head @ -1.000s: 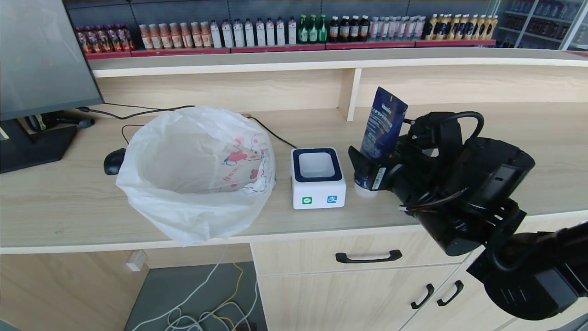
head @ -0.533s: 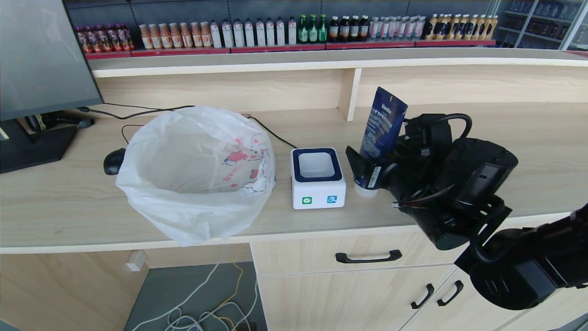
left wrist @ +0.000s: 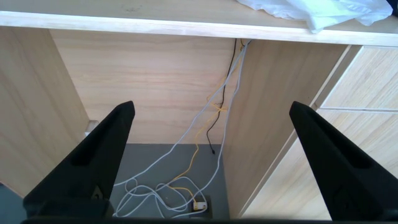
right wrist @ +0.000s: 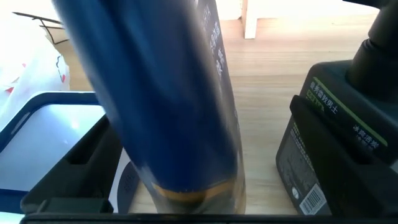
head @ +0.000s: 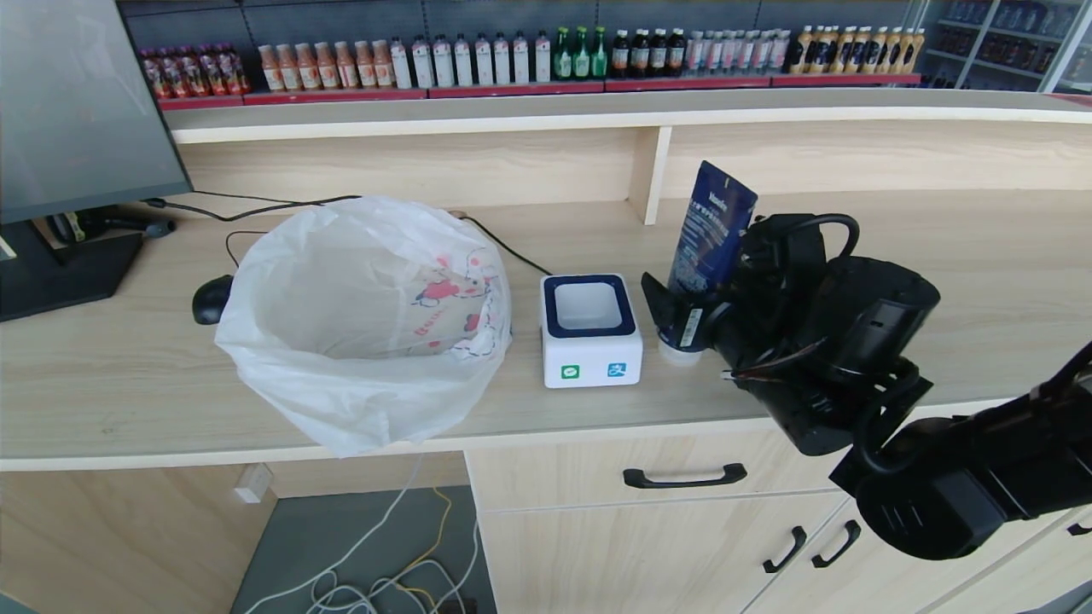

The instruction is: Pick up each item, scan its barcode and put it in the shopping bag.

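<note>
Your right tool [head: 682, 311], in the head view, stands open around the upright blue tube [head: 712, 217] on the worktop [head: 128, 375]. The scanner [head: 589, 341] sits just left of it, with the shopping bag [head: 358, 375] beyond. In the left wrist view, your left tool [left wrist: 211, 111] hangs open below the worktop's edge. In the right wrist view, the tube stands between the fingers [right wrist: 323, 149], with bare wood showing beside one.

On the light wooden counter [head: 102, 384], the white box-shaped scanner [head: 590, 341] sat mid-counter. The white plastic shopping bag [head: 358, 341] stood just beside it at 9 o'clock, with the black computer mouse [head: 211, 298] at the bag's 9 o'clock. The dark blue plastic tube [head: 712, 222] stood cap-down at the scanner's 3 o'clock, between the right gripper's [head: 693, 294] spread fingers.
</note>
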